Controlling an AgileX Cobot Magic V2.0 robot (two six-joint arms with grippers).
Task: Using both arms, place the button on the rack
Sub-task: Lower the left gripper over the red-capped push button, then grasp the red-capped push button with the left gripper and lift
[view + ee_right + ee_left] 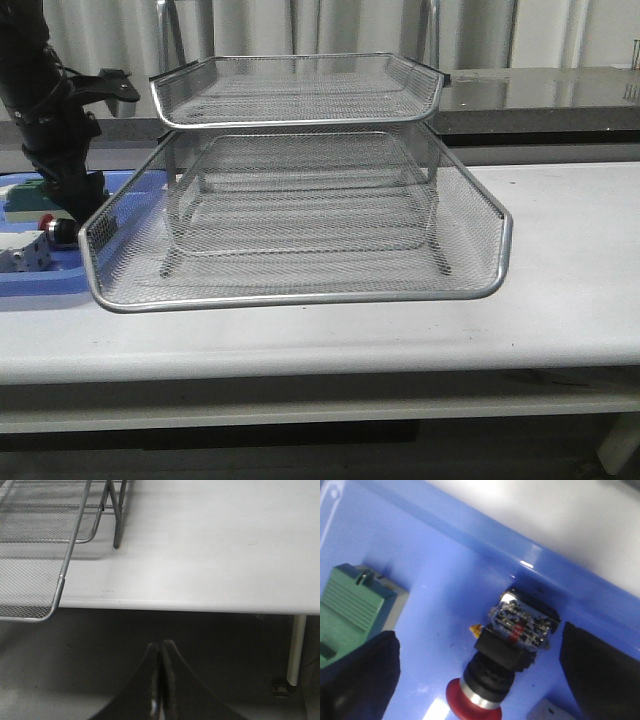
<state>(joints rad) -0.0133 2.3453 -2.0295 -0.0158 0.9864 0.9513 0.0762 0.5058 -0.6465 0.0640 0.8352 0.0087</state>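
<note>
Left gripper [480,680] wide open, straddling the red-headed black-collared push button [505,652] lying flat, long axis between the fingers; right gripper [160,680] closed, empty, well away.

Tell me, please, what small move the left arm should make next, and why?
Probably lower a little and close: the left claw is open, its fingers either side of the button, which lies ungrasped in the blue tray. The rack holds nothing yet.

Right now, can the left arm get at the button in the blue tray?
Probably yes. The left tool hangs open right over the button, one finger on each side of it. Nothing lies across it; the green block sits apart.
</note>
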